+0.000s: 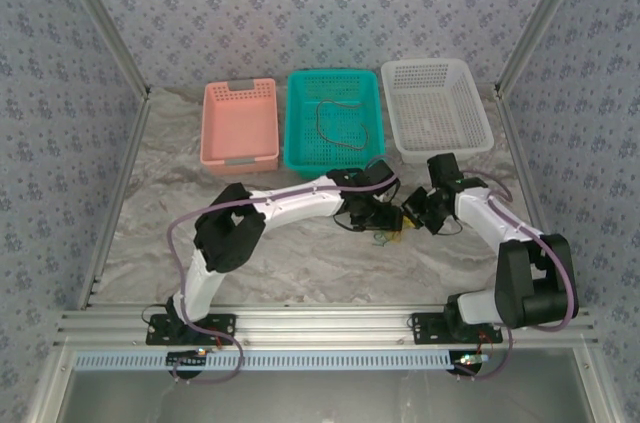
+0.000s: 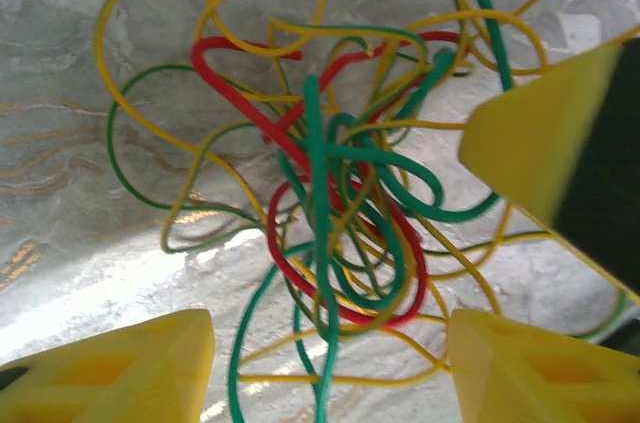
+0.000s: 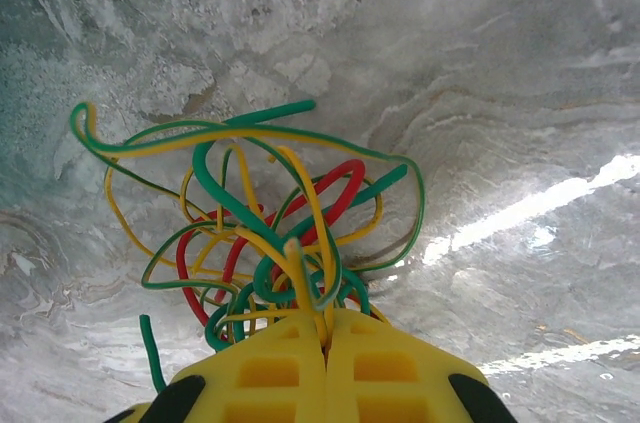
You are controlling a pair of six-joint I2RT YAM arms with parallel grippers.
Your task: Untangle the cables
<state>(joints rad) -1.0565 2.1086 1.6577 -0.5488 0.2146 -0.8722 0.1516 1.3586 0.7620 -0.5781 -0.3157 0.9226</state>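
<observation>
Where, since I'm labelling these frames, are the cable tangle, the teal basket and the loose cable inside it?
cable tangle (image 2: pixel 322 213): left wrist view, on the green strand crossing its middle.
teal basket (image 1: pixel 335 75): top external view, on its far rim.
loose cable (image 1: pixel 318 121): top external view, on the loop's left side.

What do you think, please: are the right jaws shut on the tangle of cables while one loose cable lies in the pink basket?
Not quite: the loose cable lies in the teal basket, not the pink one, as the top external view shows. The right jaws are indeed shut on the tangle of cables, per the right wrist view.
</observation>
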